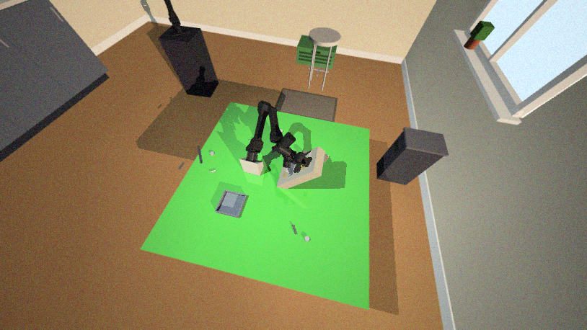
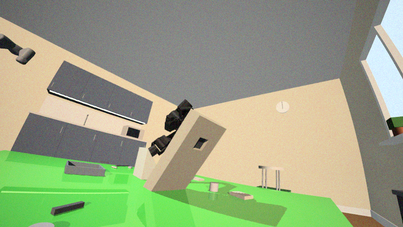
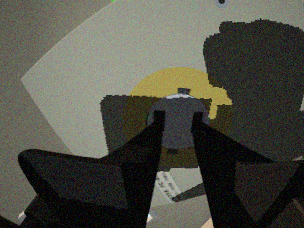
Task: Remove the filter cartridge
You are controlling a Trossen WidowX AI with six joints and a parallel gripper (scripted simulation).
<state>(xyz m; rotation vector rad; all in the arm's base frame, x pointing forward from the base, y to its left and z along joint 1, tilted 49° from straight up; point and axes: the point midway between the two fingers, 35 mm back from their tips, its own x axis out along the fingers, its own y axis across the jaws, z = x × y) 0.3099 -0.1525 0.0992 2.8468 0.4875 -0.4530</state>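
The service panel (image 1: 312,173) (image 2: 180,166) (image 3: 75,75) leans back, its face toward the arm. In the wrist view the round dark grey cartridge (image 3: 178,132) sits inside a yellow ring (image 3: 170,77), with small dark notches above and below it. My gripper (image 3: 178,126) is partly open, its two narrow fingertips apart over the left and right of the cartridge face. The tips cover the places under them; whether they are in the slots cannot be told. The grey tray (image 1: 242,204) (image 2: 84,170) stands away from the panel, with no cartridge seen in it.
The arm's pale base block (image 1: 252,167) stands beside the panel. A dark bar (image 1: 293,228) (image 2: 67,208) and a small white disc (image 1: 306,238) lie in front. A short white cylinder (image 2: 214,187) and a pale block (image 2: 241,195) are behind the panel. Shadows cross the panel face.
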